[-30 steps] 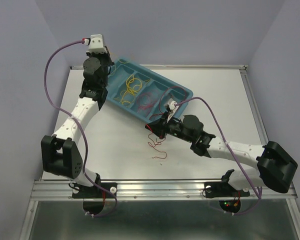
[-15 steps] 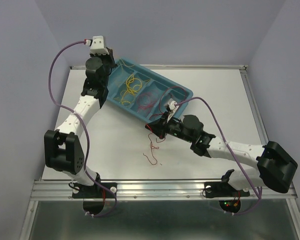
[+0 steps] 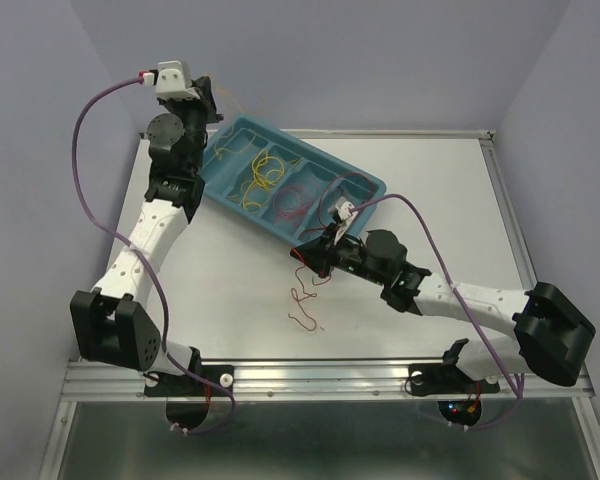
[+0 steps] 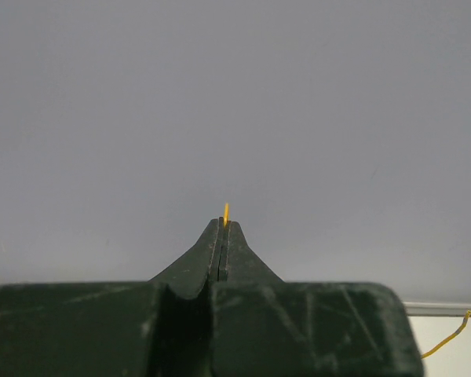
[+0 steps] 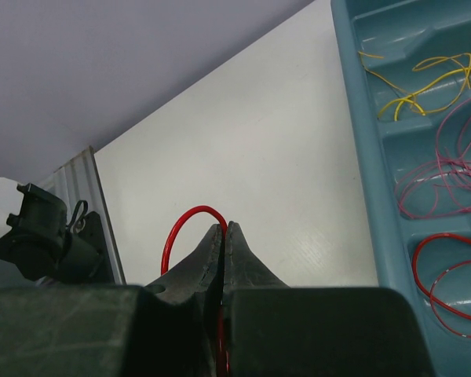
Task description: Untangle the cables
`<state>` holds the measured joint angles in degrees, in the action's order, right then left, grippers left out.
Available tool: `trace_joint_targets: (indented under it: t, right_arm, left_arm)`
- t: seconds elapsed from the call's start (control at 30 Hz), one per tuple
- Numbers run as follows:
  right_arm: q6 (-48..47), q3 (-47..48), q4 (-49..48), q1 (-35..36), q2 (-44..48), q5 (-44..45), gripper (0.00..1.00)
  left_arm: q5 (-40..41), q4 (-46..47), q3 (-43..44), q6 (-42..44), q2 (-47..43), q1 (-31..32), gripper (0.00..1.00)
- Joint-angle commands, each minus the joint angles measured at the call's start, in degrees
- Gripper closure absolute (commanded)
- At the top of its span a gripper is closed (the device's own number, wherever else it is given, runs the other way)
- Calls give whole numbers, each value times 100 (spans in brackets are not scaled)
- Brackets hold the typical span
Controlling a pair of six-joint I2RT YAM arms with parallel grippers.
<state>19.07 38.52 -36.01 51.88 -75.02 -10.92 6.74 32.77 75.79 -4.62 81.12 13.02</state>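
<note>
The right claw [image 5: 224, 229] pinches a red cable [image 5: 190, 212] looping ahead of its tips, probably to pull it clear of the tray [image 5: 363, 133] to its right, while the left claw [image 4: 224, 228] nips an orange strand [image 4: 225, 212].

Soft, even light filled my workspace and left only faint shadows on the table [image 3: 420, 200]. The top view was sharp, though the cables [image 3: 265, 172] showed as mere hairlines. In the wrist views my left fingers [image 4: 212, 251] and right fingers [image 5: 208, 251] looked dark and slightly soft.
</note>
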Motion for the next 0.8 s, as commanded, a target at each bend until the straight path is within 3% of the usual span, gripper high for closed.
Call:
trace_joint_targets:
  t: [0.0, 0.23, 0.57, 0.67, 0.77]
  right_arm:
    - [-17, -64, -214, 59, 120, 63, 99]
    - [-17, -64, -214, 59, 111, 63, 99]
    - [-26, -82, -205, 51, 163, 99, 99]
    - [-17, -82, -205, 59, 172, 116, 99]
    - [-17, -82, -205, 59, 181, 116, 99]
  left_arm:
    - [-103, 256, -239, -170, -71, -1, 100]
    - [37, 238, -214, -205, 465, -1, 100]
    - [-384, 28, -355, -417, 1239, 8, 100]
    - [-174, -743, 171, -355, 1800, 8, 100]
    - [55, -2307, 1278, -329, 2670, 52, 100]
